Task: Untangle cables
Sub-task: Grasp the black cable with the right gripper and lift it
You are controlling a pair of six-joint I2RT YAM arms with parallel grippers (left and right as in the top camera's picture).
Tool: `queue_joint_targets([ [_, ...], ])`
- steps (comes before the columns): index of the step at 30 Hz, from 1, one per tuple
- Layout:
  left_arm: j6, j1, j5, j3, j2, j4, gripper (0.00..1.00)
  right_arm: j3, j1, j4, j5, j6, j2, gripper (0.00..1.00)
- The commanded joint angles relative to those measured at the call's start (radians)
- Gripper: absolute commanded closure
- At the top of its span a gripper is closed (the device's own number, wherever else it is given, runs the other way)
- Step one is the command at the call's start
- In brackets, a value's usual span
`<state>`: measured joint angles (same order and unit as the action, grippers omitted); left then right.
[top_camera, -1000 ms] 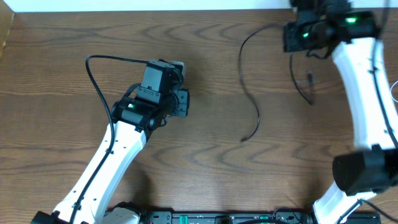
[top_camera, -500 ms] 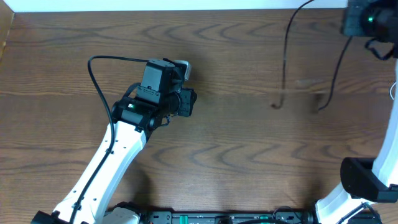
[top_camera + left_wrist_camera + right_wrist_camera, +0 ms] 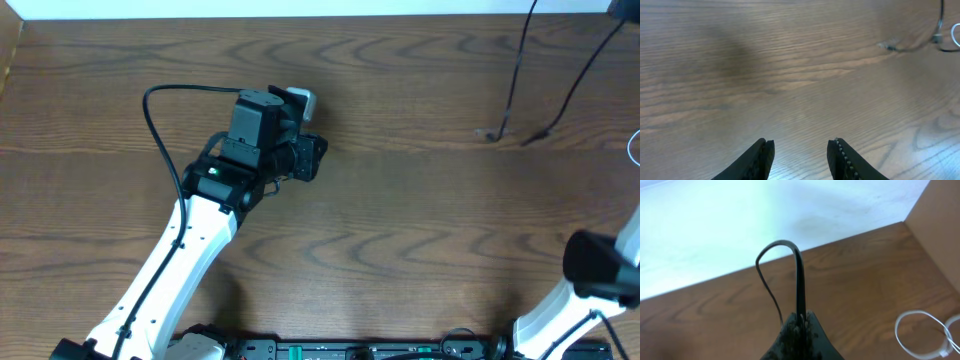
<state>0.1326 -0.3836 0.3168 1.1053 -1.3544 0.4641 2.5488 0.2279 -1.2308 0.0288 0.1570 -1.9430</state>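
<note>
The right gripper [image 3: 799, 322] has its jaws pinched together on the black cable [image 3: 799, 280], which rises from the fingertips in a narrow bend and folds back down. In the overhead view that gripper is out of frame at the upper right, and the black cable hangs from there as two thin strands whose ends reach the table [image 3: 400, 250] near the upper right. The white cable [image 3: 912, 313] lies in a loose loop on the wood at the right edge, apart from the black one as far as these views show, though its full run is cut off. The left gripper [image 3: 800, 147] sits left of centre with its jaws apart and nothing between them, well away from both cables. Both cords look light, limp and thin, so they should swing and drape rather than hold a shape. A lifted strand will likely drag its free end across the table, and it could slip through a loose pinch. The white cable's best hold is probably a plain stretch of cord near a plug end, not the plug itself, with the jaws closing fully since the cord is so slim. No container is in view.
</note>
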Motion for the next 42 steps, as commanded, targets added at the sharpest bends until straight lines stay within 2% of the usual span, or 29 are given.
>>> queue_joint_targets([
  [1,-0.009,-0.031,0.014,-0.005,0.002,-0.014,0.60,0.003,0.049,0.076,0.110,0.054,-0.158,0.99],
  [8,-0.009,-0.091,0.012,-0.005,0.002,-0.019,0.60,0.004,0.177,0.291,0.134,0.356,-0.430,0.99],
  [10,-0.009,-0.107,0.012,-0.005,0.002,-0.019,0.59,0.004,0.220,0.335,0.143,0.380,-0.463,0.99],
  [16,-0.008,-0.152,0.011,-0.005,0.002,-0.069,0.60,0.041,0.381,0.354,0.029,0.220,-0.462,0.99],
  [21,-0.008,-0.173,0.011,-0.005,0.002,-0.089,0.60,0.042,0.488,0.362,0.031,0.201,-0.462,0.99],
  [31,-0.008,-0.177,0.008,-0.005,0.002,-0.088,0.60,0.044,0.475,0.415,0.013,0.151,-0.431,0.99],
  [37,-0.009,-0.177,0.008,-0.005,0.002,-0.089,0.60,0.049,0.459,0.383,-0.210,0.105,-0.418,0.99],
  [42,-0.016,-0.177,0.008,-0.005,0.002,-0.089,0.60,0.145,0.469,0.321,-0.355,0.061,-0.416,0.99],
])
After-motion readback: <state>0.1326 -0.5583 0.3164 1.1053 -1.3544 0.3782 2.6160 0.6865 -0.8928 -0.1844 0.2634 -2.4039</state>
